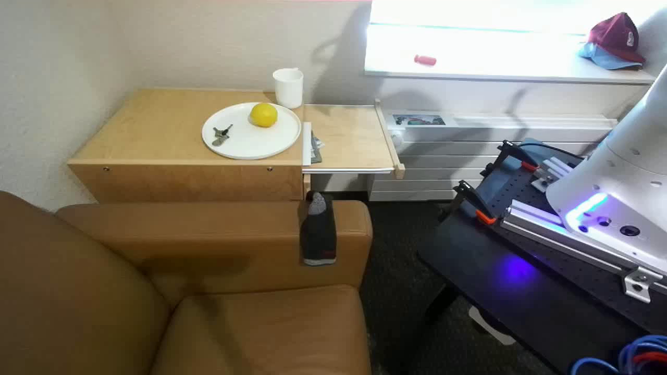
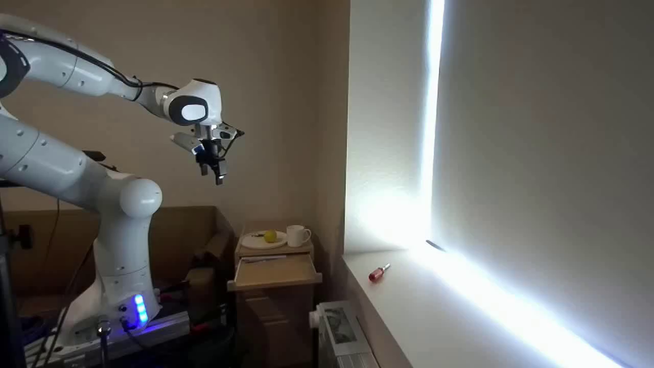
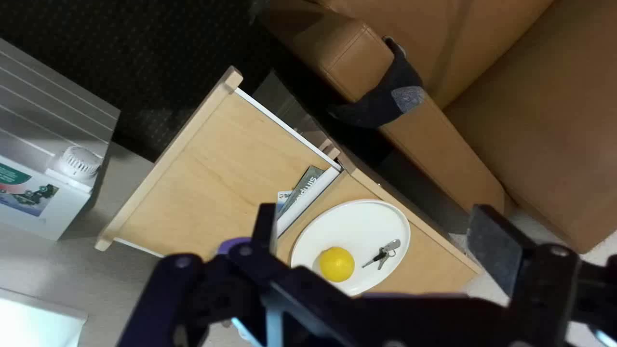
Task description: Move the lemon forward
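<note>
Here, the gripper (image 2: 212,175) is hanging high, spread wide and holding nothing, presumably leaving room for the lemon (image 1: 264,115) sitting on the plate (image 1: 255,144), which is likely keeping it from rolling away.

In an exterior view, upper left: plate (image 1: 250,150) on cabinet (image 1: 161,120), lemon (image 1: 264,115) on plate, keys (image 1: 221,137) at lemon's lower left, cup (image 1: 289,89) at plate's upper right. Drawer (image 1: 354,135) right of plate. Lower left: sofa (image 1: 260,333), sock (image 1: 319,232) over its armrest (image 1: 208,224). Upper right: cap (image 1: 616,39) on sill (image 1: 500,65), screwdriver (image 1: 425,60) left of cap.
</note>
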